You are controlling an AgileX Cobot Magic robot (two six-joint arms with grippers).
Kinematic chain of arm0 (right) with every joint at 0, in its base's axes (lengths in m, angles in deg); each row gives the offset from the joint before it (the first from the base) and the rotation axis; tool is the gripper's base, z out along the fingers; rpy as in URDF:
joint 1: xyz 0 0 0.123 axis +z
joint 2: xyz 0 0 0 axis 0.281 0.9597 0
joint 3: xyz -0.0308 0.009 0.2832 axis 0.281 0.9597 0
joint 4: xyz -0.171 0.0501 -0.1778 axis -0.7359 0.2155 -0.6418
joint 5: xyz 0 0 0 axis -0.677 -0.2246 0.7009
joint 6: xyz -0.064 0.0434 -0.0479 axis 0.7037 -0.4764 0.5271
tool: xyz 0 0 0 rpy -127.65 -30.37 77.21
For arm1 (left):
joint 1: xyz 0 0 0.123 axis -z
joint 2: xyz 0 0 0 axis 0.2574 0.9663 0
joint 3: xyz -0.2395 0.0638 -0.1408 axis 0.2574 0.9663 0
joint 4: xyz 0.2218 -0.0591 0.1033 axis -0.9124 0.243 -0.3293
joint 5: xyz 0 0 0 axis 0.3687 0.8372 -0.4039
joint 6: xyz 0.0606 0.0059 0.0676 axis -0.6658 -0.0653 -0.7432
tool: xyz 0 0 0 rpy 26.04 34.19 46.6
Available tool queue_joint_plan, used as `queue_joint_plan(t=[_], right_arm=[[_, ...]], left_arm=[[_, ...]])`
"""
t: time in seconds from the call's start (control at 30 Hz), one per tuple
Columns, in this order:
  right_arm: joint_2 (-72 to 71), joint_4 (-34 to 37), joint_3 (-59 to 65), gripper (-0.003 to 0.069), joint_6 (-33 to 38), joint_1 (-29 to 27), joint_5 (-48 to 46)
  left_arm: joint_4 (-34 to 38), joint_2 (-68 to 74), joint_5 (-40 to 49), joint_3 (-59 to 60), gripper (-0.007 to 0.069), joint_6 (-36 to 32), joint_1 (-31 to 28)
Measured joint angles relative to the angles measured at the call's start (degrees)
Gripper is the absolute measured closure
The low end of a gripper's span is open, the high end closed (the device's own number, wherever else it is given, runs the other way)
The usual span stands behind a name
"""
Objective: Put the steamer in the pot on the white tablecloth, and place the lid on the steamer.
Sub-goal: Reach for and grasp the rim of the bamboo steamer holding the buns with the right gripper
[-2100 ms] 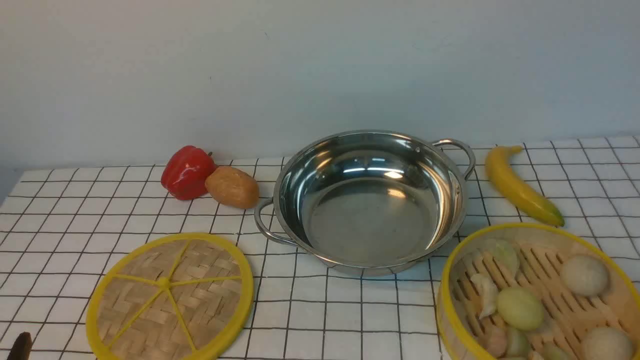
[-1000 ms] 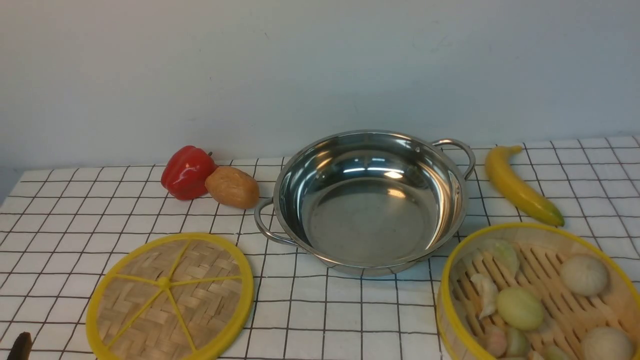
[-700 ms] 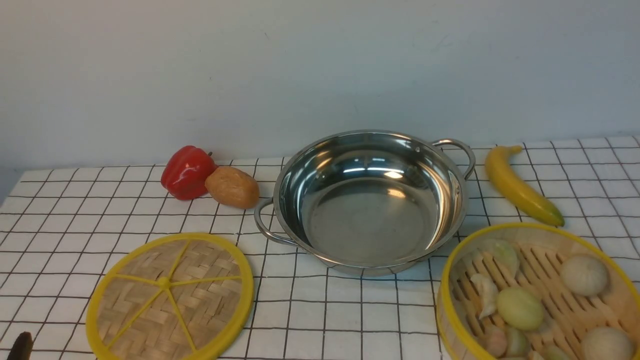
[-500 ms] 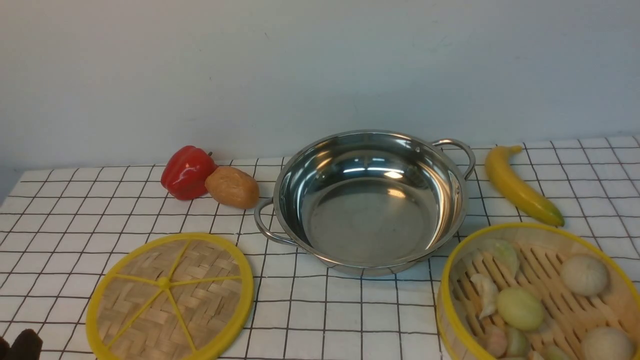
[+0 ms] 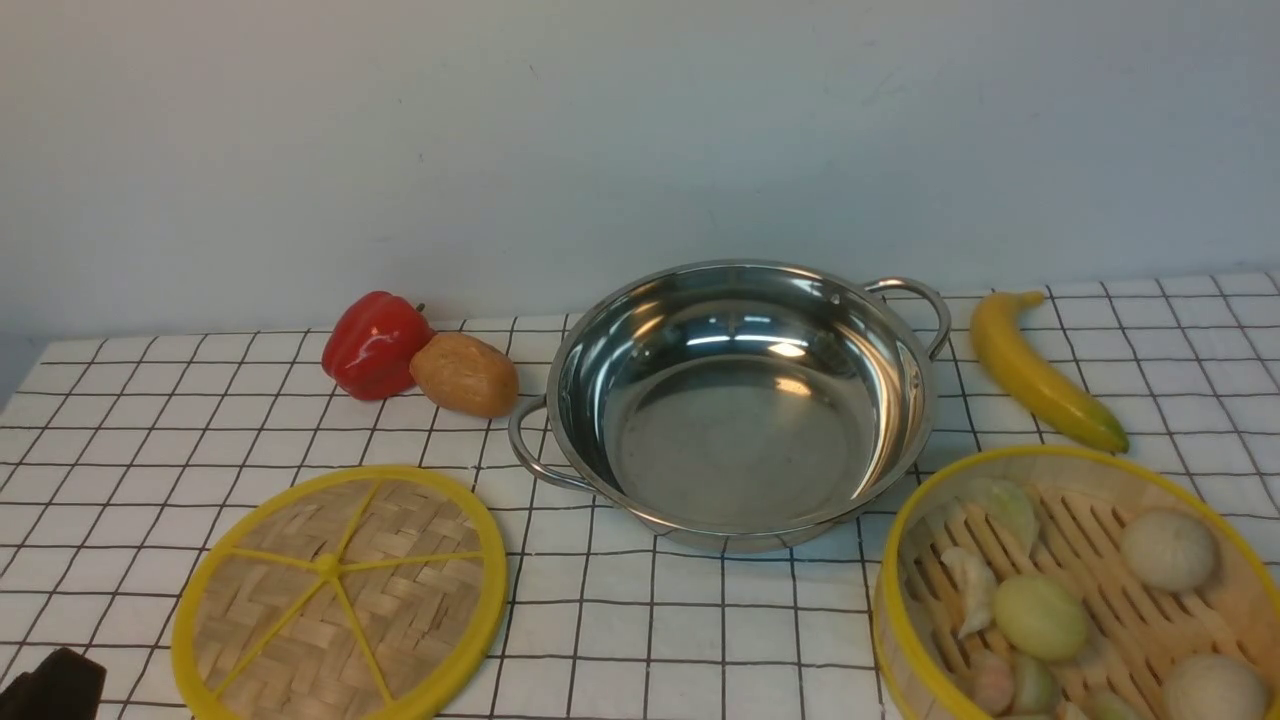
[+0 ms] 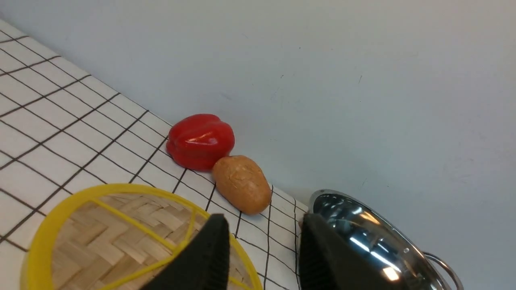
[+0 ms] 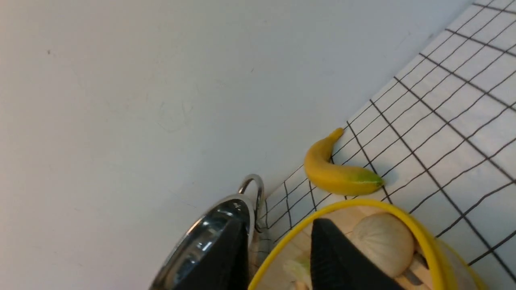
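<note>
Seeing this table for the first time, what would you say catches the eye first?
The shiny, empty pot sits centrally on the white tablecloth. Nearer the camera, the woven lid lies flat to its left and the steamer, holding buns, to its right. A red pepper with a potato and a yellow banana flank the pot.

Two matte black, wedge-shaped fingers (image 6: pixel 205 257) taper to blunt tips on the left gripper (image 6: pixel 264 221); the right gripper (image 7: pixel 280 225) carries a matching black pair. Their inner faces appear finely ribbed, though the close view blurs the detail.
</note>
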Motion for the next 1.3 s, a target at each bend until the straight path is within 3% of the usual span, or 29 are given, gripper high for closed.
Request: queue_joint_plan(t=[0.3,0.47,0.63,0.7,0.8,1.13,1.3], right_arm=[[0.0,2.83,0.0,0.0417,-0.34,0.0,3.57],[0.0,7.71,0.0,0.0417,-1.38,0.0,10.3],[0.0,7.11,-3.17,0.0417,-0.36,0.0,15.45],[0.92,1.54,-9.86,0.0417,1.93,0.0,14.35],[5.67,-6.6,-19.76,0.0417,4.14,0.0,5.89],[37.05,-22.35,-44.89,0.0417,10.11,0.0,-44.14],[52.58,-24.65,-45.54,0.0417,14.21,0.0,-50.81]], left_arm=[[3.82,0.0,-4.69,0.05,0.0382,1.53,0.0],[6.15,0.0,-10.85,-0.39,0.0382,1.39,0.0],[-0.87,0.06,-12.05,-7.44,0.0382,-4.06,0.0],[-6.46,2.57,-8.59,-13.89,0.0382,-7.55,0.0],[-11.06,9.97,-0.74,-20.85,0.0382,-8.92,0.0],[-22.91,44.87,29.71,-38.2,0.0382,-9.14,0.0],[-25.46,59.89,36.07,-41.3,0.0382,-9.54,0.0]])
